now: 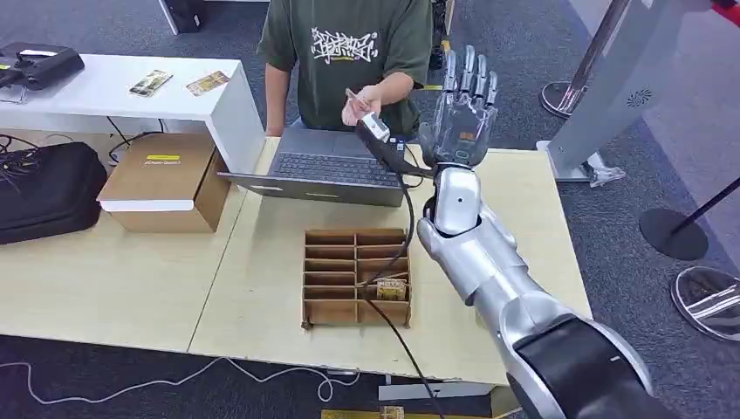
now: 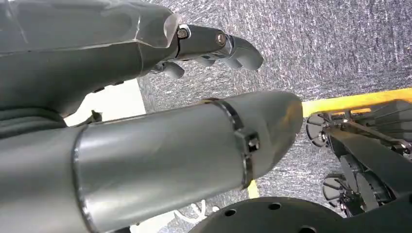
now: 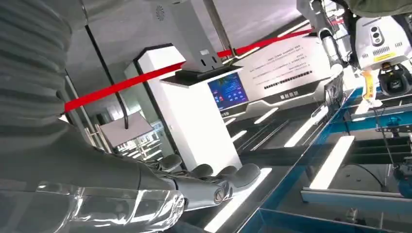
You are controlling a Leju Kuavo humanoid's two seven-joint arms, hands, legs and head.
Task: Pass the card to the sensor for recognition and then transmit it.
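- One card (image 1: pixel 354 99) pinched in a person's hand (image 1: pixel 365 106) above the counter's (image 1: pixel 262 288) far edge, long axis slanting up toward the far left.
- Right robot hand (image 1: pixel 461 109) raised upright beside it, fingers spread, holding nothing.
- Left robot hand (image 2: pixel 145 43) hanging over carpet, fingers loosely apart, holding nothing.

Looks like an exhibition hall or demo area in a tech office: grey carpet floor (image 1: pixel 524 52), pale wooden tables (image 1: pixel 113 271) pushed together, open laptop (image 1: pixel 327 166) on the far side with a person (image 1: pixel 345 52) behind it, white desk (image 1: pixel 113 87) far left, cardboard box (image 1: pixel 161 179), stanchion bases (image 1: pixel 672 231) on the right, white kiosk with a blue screen (image 3: pixel 228 91) and red barrier tape (image 3: pixel 126 82)
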